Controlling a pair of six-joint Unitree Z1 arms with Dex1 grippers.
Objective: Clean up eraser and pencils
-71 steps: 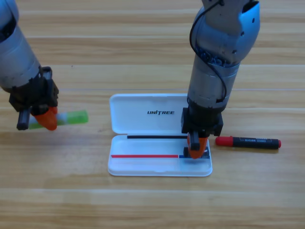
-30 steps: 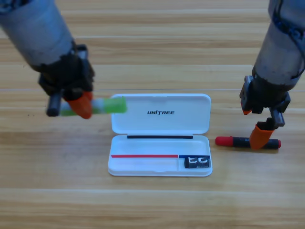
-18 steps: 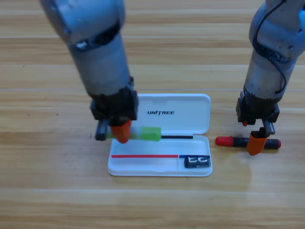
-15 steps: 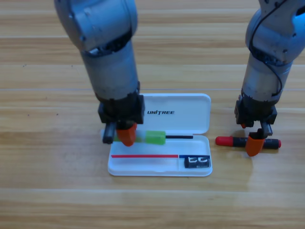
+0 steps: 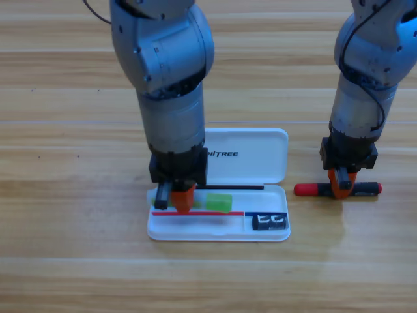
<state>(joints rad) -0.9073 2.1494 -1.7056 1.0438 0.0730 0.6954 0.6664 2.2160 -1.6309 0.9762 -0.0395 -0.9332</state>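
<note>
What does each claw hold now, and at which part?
Left claw grips the green pencil near its pale end, over the case. Right claw straddles the red-capped marker mid-barrel; hold uncertain.

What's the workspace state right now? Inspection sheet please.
Surface: wooden table.
Job's things: eraser in the open white case, right end; green pencil low over the tray; red-capped marker on the table right of the case.
Clutter: nothing seen.
Grippers: left gripper holds the green pencil over the case; right gripper down on the marker.
Cables: black cable on the right arm.
Surroundings: nothing seen.
</note>
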